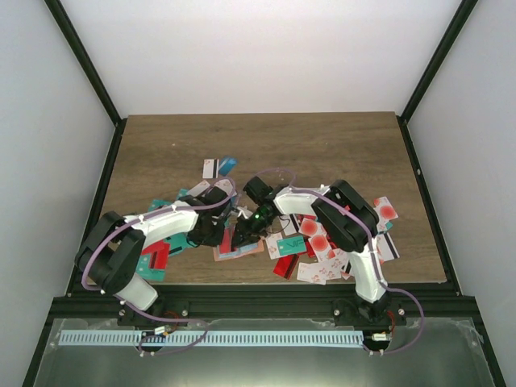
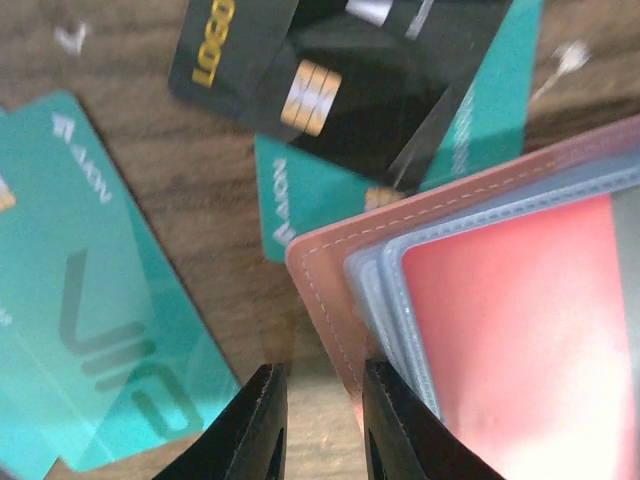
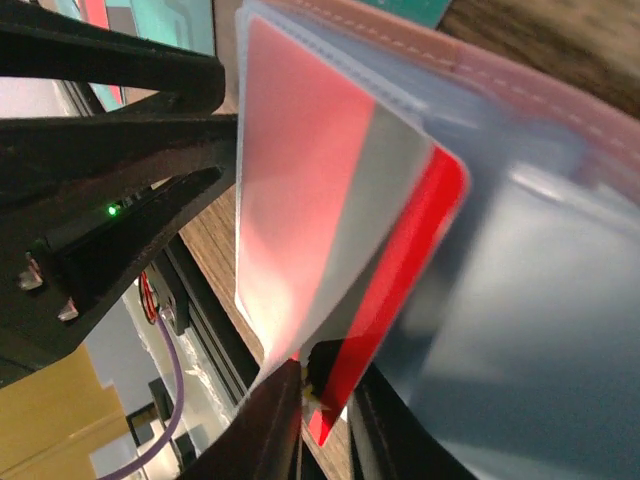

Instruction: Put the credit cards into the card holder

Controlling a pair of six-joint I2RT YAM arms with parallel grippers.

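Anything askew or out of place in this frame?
The red card sits only partway in a clear sleeve of the card holder, one long edge sticking out at the right gripper. Around it, loose cards lie scattered and overlapping on the table.

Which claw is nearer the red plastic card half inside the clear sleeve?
Right: right claw straddles the red plastic card; left claw is at the edge of the salmon-pink folding wallet holding it.

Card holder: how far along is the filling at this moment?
Done: no card shows fully seated. In hand: the left gripper is empty at the card holder's edge, while a red card sits partway in a clear sleeve, its corner between the fingers of the right gripper. Left: many credit cards lie loose on the table.
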